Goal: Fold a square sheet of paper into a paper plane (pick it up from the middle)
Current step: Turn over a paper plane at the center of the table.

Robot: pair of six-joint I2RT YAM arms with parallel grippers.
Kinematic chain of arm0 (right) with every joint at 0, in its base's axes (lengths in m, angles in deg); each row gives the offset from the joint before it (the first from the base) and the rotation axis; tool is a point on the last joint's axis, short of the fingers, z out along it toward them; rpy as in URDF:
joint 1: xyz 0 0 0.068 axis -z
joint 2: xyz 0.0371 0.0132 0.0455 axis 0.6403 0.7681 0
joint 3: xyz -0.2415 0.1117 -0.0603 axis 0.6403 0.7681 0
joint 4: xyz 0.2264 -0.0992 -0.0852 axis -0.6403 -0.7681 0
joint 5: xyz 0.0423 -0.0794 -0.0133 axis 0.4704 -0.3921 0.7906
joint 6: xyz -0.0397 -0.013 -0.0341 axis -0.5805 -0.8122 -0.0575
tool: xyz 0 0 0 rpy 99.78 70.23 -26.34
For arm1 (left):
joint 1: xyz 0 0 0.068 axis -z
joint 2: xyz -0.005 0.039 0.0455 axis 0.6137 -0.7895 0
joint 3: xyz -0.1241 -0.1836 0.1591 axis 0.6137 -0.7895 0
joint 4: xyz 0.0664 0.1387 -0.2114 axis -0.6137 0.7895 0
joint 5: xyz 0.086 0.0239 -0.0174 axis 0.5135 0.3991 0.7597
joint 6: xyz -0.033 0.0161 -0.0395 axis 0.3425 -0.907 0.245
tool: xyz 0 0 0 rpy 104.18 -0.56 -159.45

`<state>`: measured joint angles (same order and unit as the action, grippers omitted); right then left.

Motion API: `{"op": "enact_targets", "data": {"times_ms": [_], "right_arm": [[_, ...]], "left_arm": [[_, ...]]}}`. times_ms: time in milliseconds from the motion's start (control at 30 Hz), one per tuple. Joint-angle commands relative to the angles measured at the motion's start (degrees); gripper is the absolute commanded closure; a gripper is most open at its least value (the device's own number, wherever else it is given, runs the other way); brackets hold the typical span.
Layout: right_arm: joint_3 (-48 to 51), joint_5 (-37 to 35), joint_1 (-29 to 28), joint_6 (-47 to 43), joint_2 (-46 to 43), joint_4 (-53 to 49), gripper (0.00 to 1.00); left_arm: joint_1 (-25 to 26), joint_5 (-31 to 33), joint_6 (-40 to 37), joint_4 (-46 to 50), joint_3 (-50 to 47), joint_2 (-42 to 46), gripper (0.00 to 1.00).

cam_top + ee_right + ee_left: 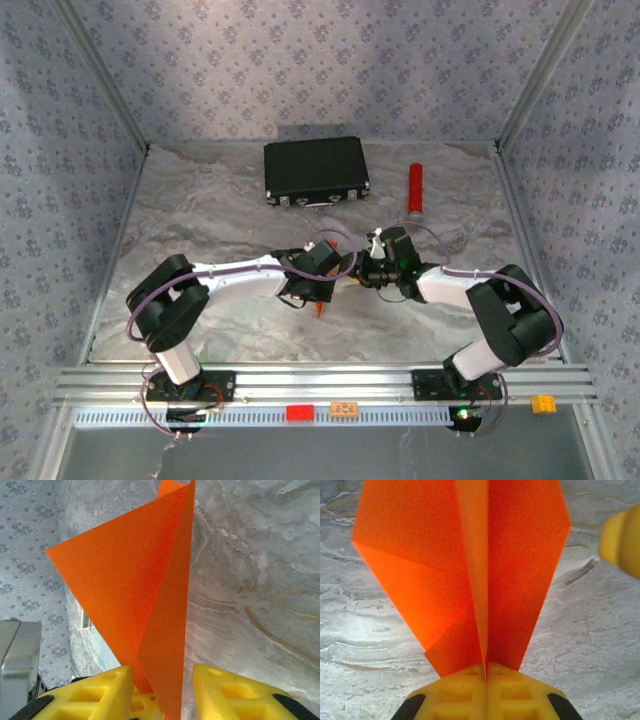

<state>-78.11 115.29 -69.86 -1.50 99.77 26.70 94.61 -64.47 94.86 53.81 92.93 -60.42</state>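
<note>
Left gripper [486, 676]: clamped on the orange paper [515, 565].
Right gripper [162, 682]: fingers apart, paper between them.
Risk: on one pinch, we expect the folds may spring open.

Black-white arms [240, 272], purple cables [330, 236], yellow claw fingers [100, 695]

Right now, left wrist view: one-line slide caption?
Left gripper pinching the folded orange paper above the marbled table.

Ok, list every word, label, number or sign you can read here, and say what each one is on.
No text can be read anywhere.
Orange paper: blank, no print.
Black case: no legible label.
Red cylinder: no legible marking.
Small coloured blocks: too small to tell.
</note>
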Motion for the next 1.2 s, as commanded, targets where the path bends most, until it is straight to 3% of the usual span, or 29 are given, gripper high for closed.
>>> {"op": "enact_targets", "data": {"times_ms": [0, 400, 767, 1167], "right_arm": [[-2.17, 1.22, -0.44, 1.17, 1.27, 1.78, 0.6], [-4.2, 1.9, -1.22, 0.12, 4.3, 0.69, 0.6], [-5.71, -1.15, -1.29, -4.26, 4.69, -8.72, 0.78], [-5.84, -0.54, -0.97, -4.84, 5.11, -9.52, 0.93]], "left_arm": [[0.38, -0.93, -0.65, -1.32, -0.49, 1.78, 0.98], [0.33, -1.21, -0.95, -1.44, -0.64, 1.67, 0.97], [0.37, -1.21, -1.1, -1.51, -0.91, 2.17, 0.96], [0.36, -1.71, -1.27, -1.45, -0.58, 2.59, 0.91]]}}
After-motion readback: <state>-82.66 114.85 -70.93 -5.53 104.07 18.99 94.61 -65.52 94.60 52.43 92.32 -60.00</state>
